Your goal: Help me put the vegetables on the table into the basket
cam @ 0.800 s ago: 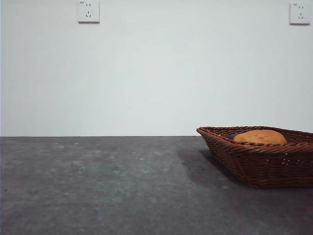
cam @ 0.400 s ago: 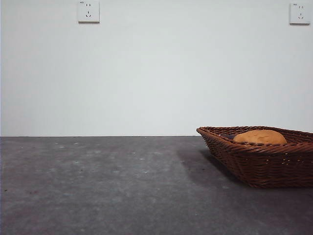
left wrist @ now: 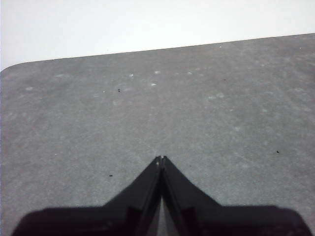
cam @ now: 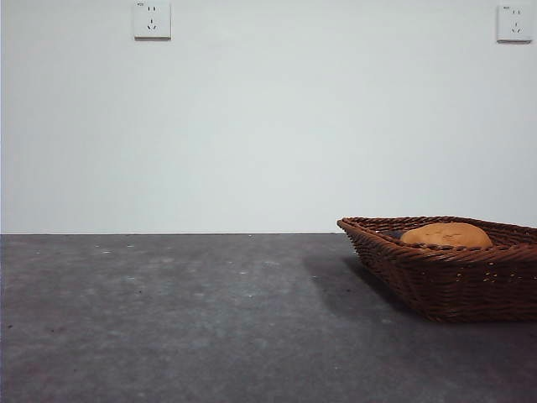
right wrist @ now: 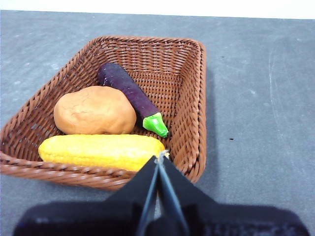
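Woven wicker basket (right wrist: 189, 73) on a matt, speckled table (right wrist: 261, 98).

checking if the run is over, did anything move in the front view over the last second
Nothing visibly changed. In the front view the basket sits in the same spot on the table with the potato showing over its rim, and no arm has come into that view.

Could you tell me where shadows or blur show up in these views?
Front view: the basket casts a soft shadow leftward on the table. Right wrist view: sharp on the corn cob, potato and eggplant, right gripper blurred. Left wrist view: even light, left gripper dark.
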Robot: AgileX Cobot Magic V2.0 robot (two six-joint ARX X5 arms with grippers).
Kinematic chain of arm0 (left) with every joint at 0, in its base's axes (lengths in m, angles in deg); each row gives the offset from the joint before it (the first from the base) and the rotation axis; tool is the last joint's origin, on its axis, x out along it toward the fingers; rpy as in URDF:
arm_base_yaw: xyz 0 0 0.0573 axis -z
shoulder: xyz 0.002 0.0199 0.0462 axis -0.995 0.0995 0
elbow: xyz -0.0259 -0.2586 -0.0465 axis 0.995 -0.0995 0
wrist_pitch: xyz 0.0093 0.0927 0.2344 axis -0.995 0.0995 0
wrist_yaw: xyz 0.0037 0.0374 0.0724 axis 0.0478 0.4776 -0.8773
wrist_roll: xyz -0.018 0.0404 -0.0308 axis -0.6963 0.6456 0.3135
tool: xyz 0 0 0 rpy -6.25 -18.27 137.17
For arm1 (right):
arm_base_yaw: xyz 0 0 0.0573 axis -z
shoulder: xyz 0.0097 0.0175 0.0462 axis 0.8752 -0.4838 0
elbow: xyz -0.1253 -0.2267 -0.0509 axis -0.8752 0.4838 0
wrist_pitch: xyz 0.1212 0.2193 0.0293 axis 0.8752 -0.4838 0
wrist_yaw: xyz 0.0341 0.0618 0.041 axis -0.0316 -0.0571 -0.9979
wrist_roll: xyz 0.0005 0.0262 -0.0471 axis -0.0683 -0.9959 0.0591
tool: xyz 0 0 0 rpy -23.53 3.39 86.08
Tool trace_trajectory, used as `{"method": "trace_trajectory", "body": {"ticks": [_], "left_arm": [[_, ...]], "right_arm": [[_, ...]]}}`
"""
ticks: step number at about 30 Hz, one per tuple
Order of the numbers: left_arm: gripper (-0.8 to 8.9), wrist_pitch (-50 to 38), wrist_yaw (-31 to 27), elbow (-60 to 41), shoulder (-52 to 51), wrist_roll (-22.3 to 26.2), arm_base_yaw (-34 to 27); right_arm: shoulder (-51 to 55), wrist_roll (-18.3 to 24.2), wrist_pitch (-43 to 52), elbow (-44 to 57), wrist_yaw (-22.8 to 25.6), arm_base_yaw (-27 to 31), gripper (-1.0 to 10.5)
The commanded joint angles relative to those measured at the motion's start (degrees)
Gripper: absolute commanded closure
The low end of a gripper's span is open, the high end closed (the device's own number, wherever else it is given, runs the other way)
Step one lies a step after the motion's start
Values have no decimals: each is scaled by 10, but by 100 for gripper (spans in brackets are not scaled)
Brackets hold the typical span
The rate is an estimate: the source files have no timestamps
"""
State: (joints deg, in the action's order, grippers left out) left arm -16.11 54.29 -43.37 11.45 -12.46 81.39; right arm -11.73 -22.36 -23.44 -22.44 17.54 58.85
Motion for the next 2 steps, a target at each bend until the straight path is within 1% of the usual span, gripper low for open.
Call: {"method": "trace_trajectory", "body": {"ticks": [1, 2], "left_arm": [[817, -4, -2, -6, 0, -4, -2], [817, -4, -2, -6, 0, -4, -2]], "right_arm": [[1, -6, 3, 3, 2, 0, 945], [1, -6, 3, 3, 2, 0, 945]]}}
